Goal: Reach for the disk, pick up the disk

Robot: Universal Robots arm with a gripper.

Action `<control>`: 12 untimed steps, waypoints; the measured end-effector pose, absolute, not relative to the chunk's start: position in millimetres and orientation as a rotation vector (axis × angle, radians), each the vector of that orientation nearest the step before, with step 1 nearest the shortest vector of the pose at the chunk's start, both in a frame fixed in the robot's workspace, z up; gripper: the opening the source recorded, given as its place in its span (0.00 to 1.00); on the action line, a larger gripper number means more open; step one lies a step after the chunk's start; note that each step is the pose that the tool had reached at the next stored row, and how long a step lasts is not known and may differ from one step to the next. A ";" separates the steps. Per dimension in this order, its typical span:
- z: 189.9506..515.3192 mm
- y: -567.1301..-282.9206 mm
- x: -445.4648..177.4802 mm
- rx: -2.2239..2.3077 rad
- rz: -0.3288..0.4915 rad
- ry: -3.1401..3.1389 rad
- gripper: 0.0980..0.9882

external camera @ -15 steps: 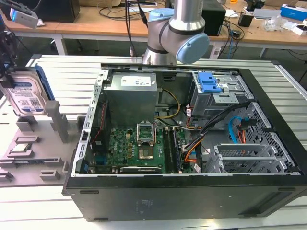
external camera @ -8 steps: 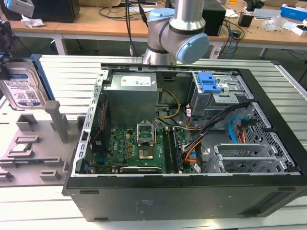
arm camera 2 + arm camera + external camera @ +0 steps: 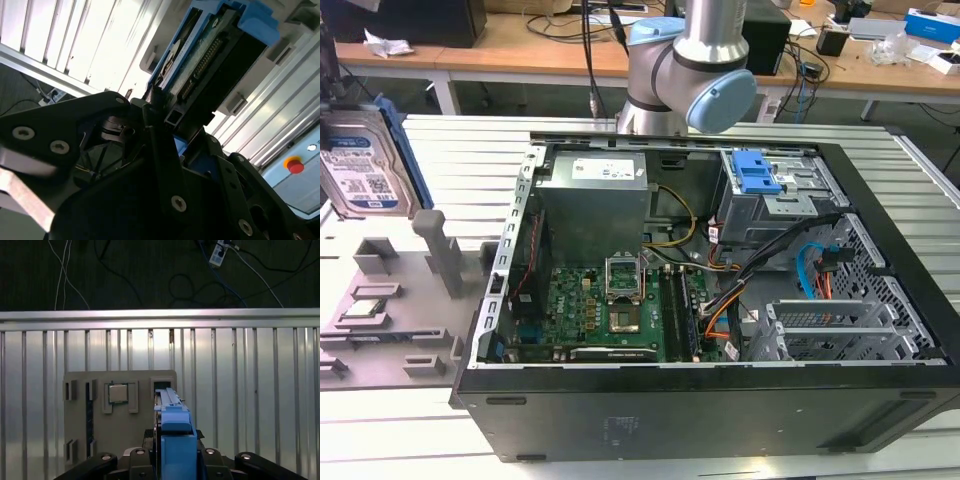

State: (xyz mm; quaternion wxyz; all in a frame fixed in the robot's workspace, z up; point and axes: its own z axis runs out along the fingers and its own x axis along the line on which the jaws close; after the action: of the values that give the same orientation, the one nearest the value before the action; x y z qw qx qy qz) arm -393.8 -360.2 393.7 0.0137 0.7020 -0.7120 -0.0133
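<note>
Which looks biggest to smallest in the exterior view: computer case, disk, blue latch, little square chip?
1. computer case, by far
2. disk
3. blue latch
4. square chip, clearly smaller than the latch

- open black computer case [image 3: 700, 415] on slatted aluminium tabletop [image 3: 460, 170]
- green motherboard [image 3: 590, 305] and grey power supply [image 3: 595, 200] inside
- blue latch [image 3: 755, 172] on drive cage
- grey fixture tray [image 3: 390, 330] beside case, holding square silver chip [image 3: 365, 307]
- red button [image 3: 295, 164] in second wrist view
</note>
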 end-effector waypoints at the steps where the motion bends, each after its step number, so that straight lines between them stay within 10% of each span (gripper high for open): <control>1: 396.1 -360.2 -393.8 2.186 -0.041 -2.217 0.30; 12: 437.2 -359.5 -393.8 2.186 -0.041 -2.217 0.30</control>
State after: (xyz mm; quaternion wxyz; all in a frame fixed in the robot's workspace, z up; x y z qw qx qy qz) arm -393.8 -359.5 437.2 0.0137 0.7020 -0.7120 -0.0133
